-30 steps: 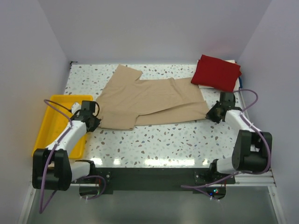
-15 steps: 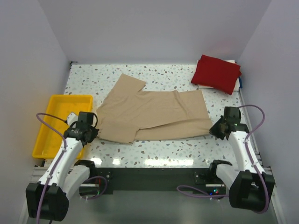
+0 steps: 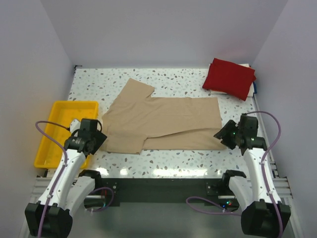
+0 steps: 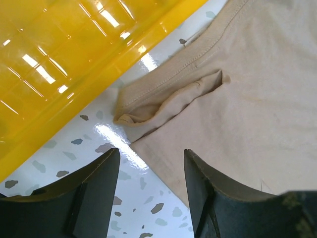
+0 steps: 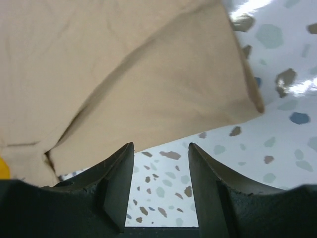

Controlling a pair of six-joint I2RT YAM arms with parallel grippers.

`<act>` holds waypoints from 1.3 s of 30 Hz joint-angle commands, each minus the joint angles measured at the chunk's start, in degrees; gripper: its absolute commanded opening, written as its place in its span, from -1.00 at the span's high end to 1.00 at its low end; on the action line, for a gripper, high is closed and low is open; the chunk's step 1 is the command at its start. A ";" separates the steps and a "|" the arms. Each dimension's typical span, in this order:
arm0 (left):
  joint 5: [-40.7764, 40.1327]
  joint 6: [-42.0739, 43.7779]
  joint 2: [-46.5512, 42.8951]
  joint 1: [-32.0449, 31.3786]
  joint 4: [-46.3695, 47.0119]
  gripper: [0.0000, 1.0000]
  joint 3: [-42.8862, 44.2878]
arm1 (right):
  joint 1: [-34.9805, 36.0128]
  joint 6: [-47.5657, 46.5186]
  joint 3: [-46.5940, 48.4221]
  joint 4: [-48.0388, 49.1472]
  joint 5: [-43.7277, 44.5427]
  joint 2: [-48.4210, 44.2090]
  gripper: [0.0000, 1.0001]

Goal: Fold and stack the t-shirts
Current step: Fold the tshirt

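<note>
The tan t-shirt point(image 3: 163, 121) lies spread flat across the middle of the table, folded lengthwise, with one sleeve pointing to the far left. My left gripper point(image 3: 97, 139) stands open just off its near left corner; in the left wrist view point(image 4: 151, 151) only table and the shirt's edge point(image 4: 247, 99) show between the fingers. My right gripper point(image 3: 221, 135) is open at the near right corner, and its fingers point(image 5: 161, 145) hang over the right end of the tan cloth point(image 5: 124, 74). A folded dark red t-shirt point(image 3: 229, 78) rests at the far right corner.
A yellow plastic tray point(image 3: 55, 124) sits at the left edge, right beside my left arm, and its wall point(image 4: 59, 59) fills the upper left of the left wrist view. White walls close in the table on three sides.
Both grippers drew the tan shirt's near corners toward the front edge, then opened and let go. The shirt now lies flatter, its right end squared off.
</note>
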 commanded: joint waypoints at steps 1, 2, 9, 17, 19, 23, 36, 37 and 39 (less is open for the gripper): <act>1.72 1.60 -1.35 -0.57 0.17 -0.19 1.01 | 3.43 -1.30 1.78 4.42 -9.11 -3.40 -0.03; 1.11 0.73 -2.31 -0.92 -0.26 -0.19 0.57 | 5.27 0.18 1.78 5.38 -8.33 -3.84 -0.02; -3.11 -7.63 -1.71 -8.83 -0.54 -0.14 -3.29 | 32.74 12.05 -2.52 19.00 0.72 -2.09 0.10; -2.67 -8.69 -0.30 -9.71 3.24 -0.05 -8.22 | 57.19 19.70 0.54 36.76 11.97 16.97 0.15; -2.41 -8.17 0.23 -9.80 4.73 -0.04 -8.83 | 60.81 19.97 2.48 39.04 14.08 20.75 0.15; -1.27 -7.28 -0.20 -9.71 7.72 0.04 -10.76 | 68.46 20.85 7.83 43.61 17.16 31.28 0.14; -1.00 -3.95 -2.23 -9.71 12.56 0.55 -12.70 | 74.28 22.17 15.14 53.29 17.34 48.54 -0.05; -1.00 -3.85 -2.23 -9.71 12.48 0.59 -12.53 | 74.28 22.26 15.23 53.90 17.43 49.24 -0.06; -1.09 -3.42 -2.14 -9.71 12.65 0.66 -12.18 | 74.28 22.87 15.32 54.52 17.43 50.12 -0.07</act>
